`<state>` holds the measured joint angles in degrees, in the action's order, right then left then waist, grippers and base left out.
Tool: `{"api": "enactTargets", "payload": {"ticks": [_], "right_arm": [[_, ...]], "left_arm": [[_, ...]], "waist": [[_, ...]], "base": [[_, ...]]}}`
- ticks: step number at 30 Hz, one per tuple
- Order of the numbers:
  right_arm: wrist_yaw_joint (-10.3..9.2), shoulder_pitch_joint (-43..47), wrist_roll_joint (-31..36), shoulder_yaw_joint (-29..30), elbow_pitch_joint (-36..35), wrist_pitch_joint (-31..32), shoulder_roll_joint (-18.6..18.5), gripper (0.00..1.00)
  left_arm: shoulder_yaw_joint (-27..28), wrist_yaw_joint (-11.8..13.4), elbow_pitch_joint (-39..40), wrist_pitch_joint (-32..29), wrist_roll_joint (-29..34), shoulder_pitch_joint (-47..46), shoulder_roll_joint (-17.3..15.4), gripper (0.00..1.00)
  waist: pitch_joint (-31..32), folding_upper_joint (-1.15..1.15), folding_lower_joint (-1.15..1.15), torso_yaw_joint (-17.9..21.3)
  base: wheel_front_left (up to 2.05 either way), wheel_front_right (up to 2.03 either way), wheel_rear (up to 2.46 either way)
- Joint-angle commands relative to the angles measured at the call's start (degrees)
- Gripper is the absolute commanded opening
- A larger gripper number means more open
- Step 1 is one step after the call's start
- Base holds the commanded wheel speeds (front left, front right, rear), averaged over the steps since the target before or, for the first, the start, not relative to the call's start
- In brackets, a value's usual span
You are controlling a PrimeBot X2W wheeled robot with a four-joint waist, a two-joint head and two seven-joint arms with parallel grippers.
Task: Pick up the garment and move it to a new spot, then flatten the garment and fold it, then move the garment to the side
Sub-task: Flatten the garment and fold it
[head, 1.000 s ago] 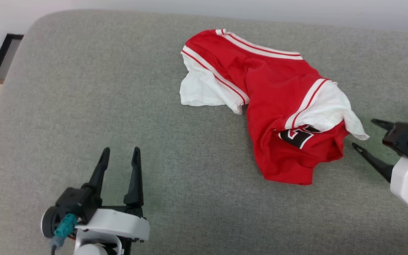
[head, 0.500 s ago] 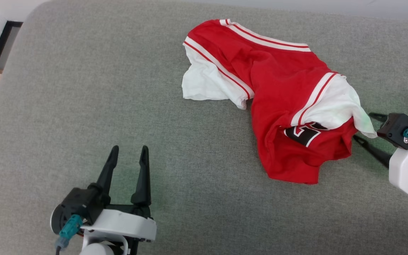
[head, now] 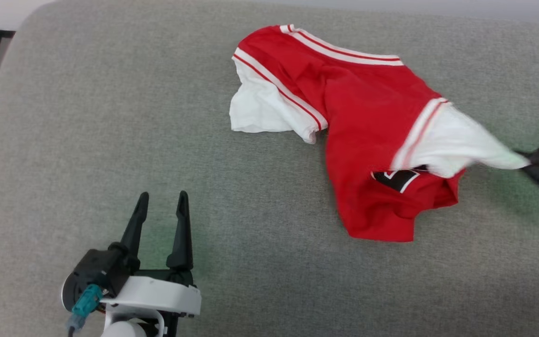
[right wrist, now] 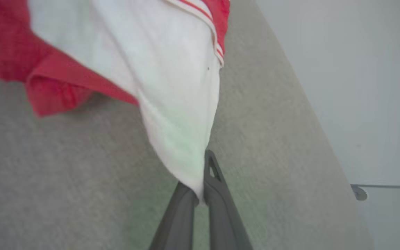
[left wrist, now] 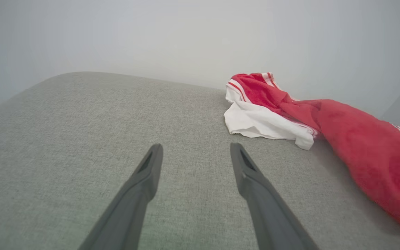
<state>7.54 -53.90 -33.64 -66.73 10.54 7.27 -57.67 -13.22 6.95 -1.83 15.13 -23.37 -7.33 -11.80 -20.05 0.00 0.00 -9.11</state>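
The garment (head: 367, 140) lies crumpled toward the far right edge of the grey cushion (head: 110, 117). The right gripper (right wrist: 200, 189) pinches its white sleeve tip, likely to lift it. The left gripper (head: 161, 206) hovers open near the front edge.

We log: jersey shirt (head: 367, 117) soft matt cloth, sleeve in right pincer (right wrist: 202, 184) smooth white | upholstered cushion (head: 110, 117) under it coarse matt weave | left pincer (head: 163, 196) fingers (head: 181, 234) matt dark plastic
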Motion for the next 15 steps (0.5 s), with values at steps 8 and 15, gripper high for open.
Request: {"api": "enactTargets", "payload": {"ticks": [8, 15], "right_arm": [[-0.09, 2.0, -1.2, 7.0, 7.4, -2.7, -5.7, 0.0], [-0.1, 3.6, 0.1, 11.4, 18.2, -4.9, -4.6, 0.0]], "left_arm": [[1.9, -1.8, -0.5, 0.0, 1.5, 0.3, 1.2, 1.0], [2.4, -3.2, -1.4, 0.0, 2.5, -1.1, 1.4, 1.0]], "waist": [[-1.0, 0.0, 0.0, 2.3], [-2.1, 0.0, 0.0, 2.3]], "base": [[0.0, 0.0, 0.0], [0.0, 0.0, 0.0]]}}
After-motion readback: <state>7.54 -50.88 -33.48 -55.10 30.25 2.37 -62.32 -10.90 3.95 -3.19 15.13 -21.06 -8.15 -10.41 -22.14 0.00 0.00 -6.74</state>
